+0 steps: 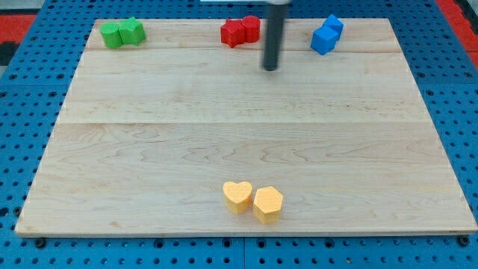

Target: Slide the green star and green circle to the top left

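Observation:
The green circle (112, 34) and the green star (132, 31) sit touching each other at the top left corner of the wooden board (149, 149). The dark rod comes down from the view's top, and my tip (269, 67) rests on the board near the top middle. It is far to the right of the green blocks, just below and right of the red blocks.
Two red blocks (240, 31) sit together at the top middle. Two blue blocks (327, 35) sit at the top right. A yellow heart (237, 196) and a yellow hexagon (267, 204) touch near the bottom middle. A blue pegboard (22, 90) surrounds the board.

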